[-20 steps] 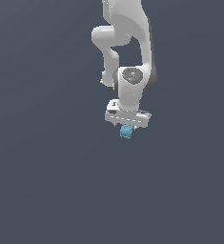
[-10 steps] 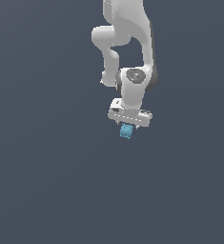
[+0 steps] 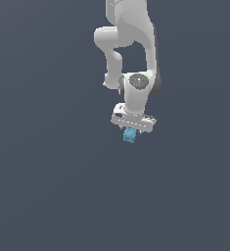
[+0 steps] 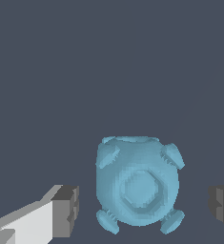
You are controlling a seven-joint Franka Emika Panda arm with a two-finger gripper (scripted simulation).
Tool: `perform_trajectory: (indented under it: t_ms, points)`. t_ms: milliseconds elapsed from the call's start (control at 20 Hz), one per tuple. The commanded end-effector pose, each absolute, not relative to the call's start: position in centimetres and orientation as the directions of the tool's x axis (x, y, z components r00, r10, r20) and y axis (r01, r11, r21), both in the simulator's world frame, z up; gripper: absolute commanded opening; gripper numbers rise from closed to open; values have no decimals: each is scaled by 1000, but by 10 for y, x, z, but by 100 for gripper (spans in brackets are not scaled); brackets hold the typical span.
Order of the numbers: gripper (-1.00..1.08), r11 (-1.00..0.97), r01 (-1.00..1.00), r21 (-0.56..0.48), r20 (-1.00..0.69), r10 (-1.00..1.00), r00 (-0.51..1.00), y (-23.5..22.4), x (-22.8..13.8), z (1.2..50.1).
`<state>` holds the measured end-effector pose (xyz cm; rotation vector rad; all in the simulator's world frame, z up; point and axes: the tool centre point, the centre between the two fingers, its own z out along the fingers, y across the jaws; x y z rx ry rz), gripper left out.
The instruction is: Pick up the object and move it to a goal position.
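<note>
- The object, a small light-blue lumpy blob, is sitting directly beneath the white gripper in the exterior view, at roughly 6 o'clock from the wrist joint and slightly right of that frame's centre.
- In the wrist view the object is lying between the two dark finger pads, with a clear gap showing on each side.
- Handling judgement: the blob is looking rigid and light; its rounded body and four stubby knobs are suggesting a surface that could roll or slip under uneven pressure. The best hold is appearing to be across the smooth mid-body flanks, between the knobs rather than on them.
- The gripper is standing wide, spread well beyond the object's width, and is touching nothing; it is holding nothing.
- Whether the object is resting on the dark grey floor cannot be confirmed from either view.
- Grasp is not yet made; closing is pending.
</note>
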<state>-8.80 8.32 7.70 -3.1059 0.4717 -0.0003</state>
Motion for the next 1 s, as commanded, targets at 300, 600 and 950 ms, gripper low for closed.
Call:
perform_trajectory:
  t_ms: [300, 600, 950]
  points:
    - [100, -954, -299, 0, 0, -299, 954, 83, -89, 43]
    - [-100, -954, -300, 0, 0, -300, 954, 83, -89, 40]
    - [-100, -954, -300, 0, 0, -300, 954, 83, -89, 40]
